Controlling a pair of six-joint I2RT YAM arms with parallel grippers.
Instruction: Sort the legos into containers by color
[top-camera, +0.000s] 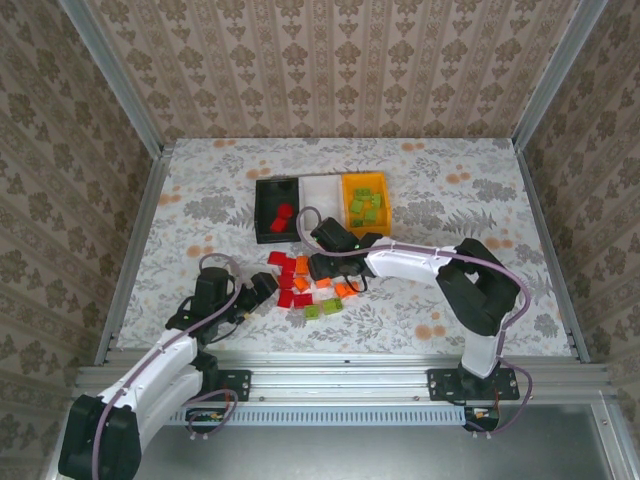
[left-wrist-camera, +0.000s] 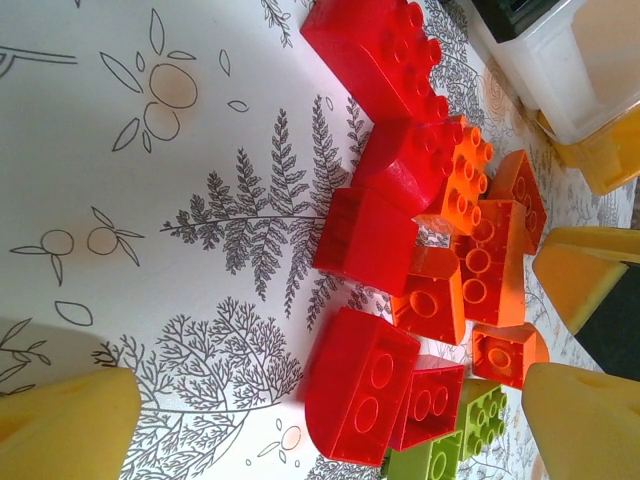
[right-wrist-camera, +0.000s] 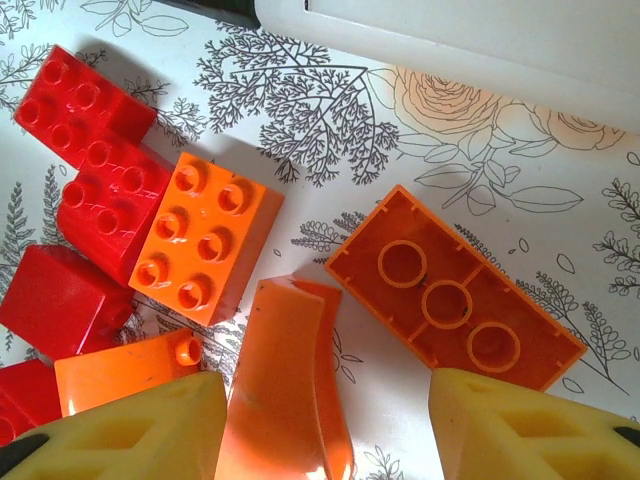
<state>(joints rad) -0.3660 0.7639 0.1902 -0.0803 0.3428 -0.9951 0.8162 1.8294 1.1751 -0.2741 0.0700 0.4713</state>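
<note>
— Where does everything sit?

— On the flowered table (top-camera: 450, 190). Toward its far middle stand my three bins, side by side. The black bin (top-camera: 268, 200) is on the left, the white bin (top-camera: 320, 190) in the middle and the orange-yellow bin (top-camera: 364, 181) on the right.

— And your hands?

— My right hand (right-wrist-camera: 330, 430) hangs just in front of the white bin, low over the loose pile (top-camera: 305, 285). Its fingers are partly apart, neither wide nor closed. A curved orange piece (right-wrist-camera: 285, 380) lies on the table in the gap, close against one yellow pad (right-wrist-camera: 130, 430). Whether they touch I cannot tell. The other pad stands clear of it, so I grip nothing there. My left hand (left-wrist-camera: 330, 400) is spread wide at the near-left side of the same pile, with red bricks lying between its fingers and nothing held.

— How do the bricks look?

— Red pieces (top-camera: 283, 217) lie in the black bin and light green pieces (top-camera: 366, 208) in the orange-yellow one. The loose pile lies between the bins and my bases, red mostly to the left and orange to the right. A couple of green bricks (top-camera: 312, 311) are at its near edge. By my right hand a long orange brick (right-wrist-camera: 455, 300) lies upside down with three round tubes showing. A six-studded orange brick (right-wrist-camera: 205, 245) sits studs up against a red brick (right-wrist-camera: 110, 195).
</note>
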